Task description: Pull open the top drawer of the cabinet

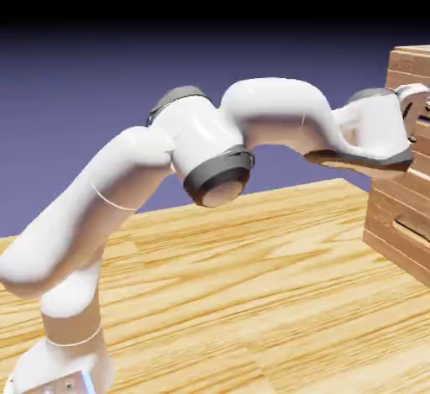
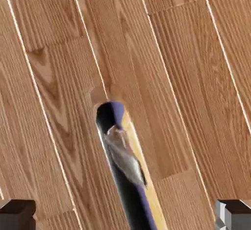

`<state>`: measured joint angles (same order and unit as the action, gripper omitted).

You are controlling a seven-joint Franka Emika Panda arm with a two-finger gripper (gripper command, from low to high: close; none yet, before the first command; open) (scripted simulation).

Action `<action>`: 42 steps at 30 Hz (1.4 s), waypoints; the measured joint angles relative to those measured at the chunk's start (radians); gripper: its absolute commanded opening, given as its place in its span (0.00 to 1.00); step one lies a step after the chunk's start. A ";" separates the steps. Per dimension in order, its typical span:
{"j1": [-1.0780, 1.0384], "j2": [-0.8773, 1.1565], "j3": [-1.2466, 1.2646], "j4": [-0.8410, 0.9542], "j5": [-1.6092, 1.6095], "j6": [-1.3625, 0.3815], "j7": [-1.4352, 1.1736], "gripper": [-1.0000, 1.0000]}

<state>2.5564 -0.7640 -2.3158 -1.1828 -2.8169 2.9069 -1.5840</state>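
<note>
The cabinet [image 1: 401, 216] of reddish-brown planks stands at the exterior view's right edge. My arm stretches level across to it, and my gripper [image 1: 419, 108] is up against the top drawer [image 1: 406, 71], partly cut off by the picture edge. In the hand view the top drawer's plank front [image 2: 186, 77] fills the picture, very close. Its dark slot-like handle [image 2: 122, 175] runs slantwise from the middle to the bottom edge. My gripper [image 2: 126, 216] is open, with one fingertip [image 2: 17, 214] on each side of the handle, far apart. Nothing is held.
A lower drawer with its own dark slot handle [image 1: 415, 233] sits beneath my hand. The cabinet stands on a light yellowish wooden table [image 1: 252, 291] that stretches to the exterior view's left, where my arm's base [image 1: 59, 367] is mounted.
</note>
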 measured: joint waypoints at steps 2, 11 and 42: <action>0.021 -0.002 -0.020 0.014 -0.024 -0.001 -0.020 1.00; 0.108 -0.219 0.044 0.311 0.201 0.082 -0.411 1.00; -0.361 -0.002 0.391 -0.352 -0.029 -0.166 -0.188 0.00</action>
<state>2.1957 -0.7657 -1.9252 -1.5353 -2.8456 2.7407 -1.7719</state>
